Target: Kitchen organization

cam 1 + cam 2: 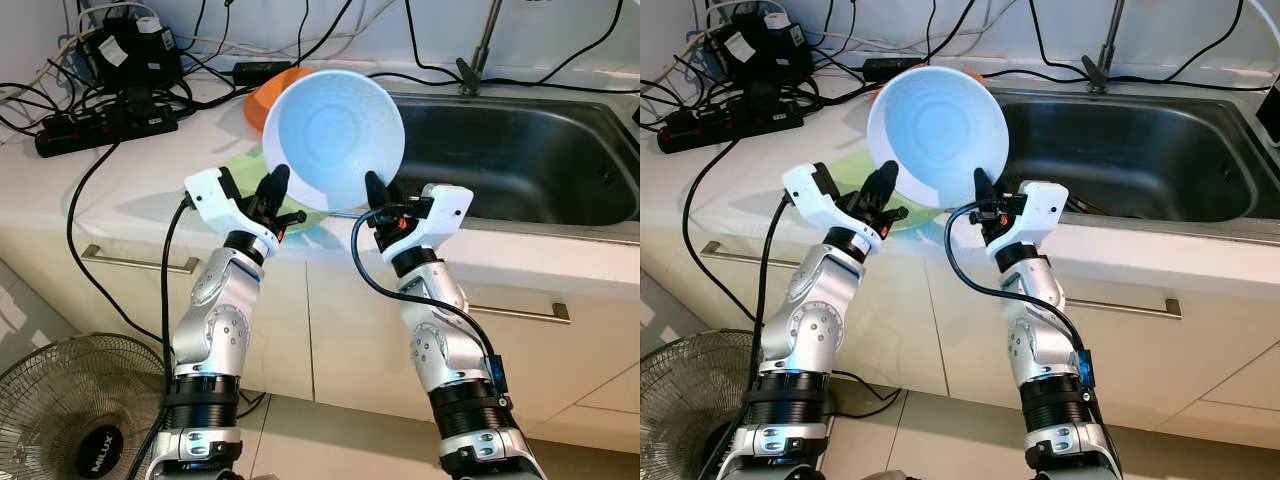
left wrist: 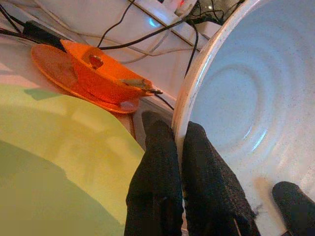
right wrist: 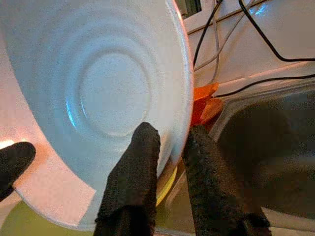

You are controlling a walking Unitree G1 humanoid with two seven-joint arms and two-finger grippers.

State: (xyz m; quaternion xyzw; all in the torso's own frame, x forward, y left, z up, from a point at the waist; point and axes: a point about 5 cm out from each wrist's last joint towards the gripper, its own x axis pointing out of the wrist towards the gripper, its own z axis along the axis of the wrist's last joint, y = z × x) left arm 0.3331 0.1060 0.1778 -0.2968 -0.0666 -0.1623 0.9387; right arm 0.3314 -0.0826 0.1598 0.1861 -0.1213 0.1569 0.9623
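1. Two pincers of mine held one big white bowl (image 1: 335,135) up in the air, tipped so its inside faced me.
2. My left gripper (image 1: 275,195) pinched the bowl's left rim, one black finger inside and one outside.
3. My right gripper (image 1: 378,200) pinched the right rim the same way.
4. The bowl hung over the near edge of the counter (image 1: 120,190), just left of the sink (image 1: 520,150).
5. Under it lay a green plate (image 2: 54,162). Farther back sat an orange bowl (image 2: 106,78) on an orange plate (image 2: 54,66), near a tangle of cables (image 1: 130,70).
6. I think I was in the carrying step, moving the bowl to its new place.
7. Next, both arms would need to move together and keep the bowl steady, or it could slip.
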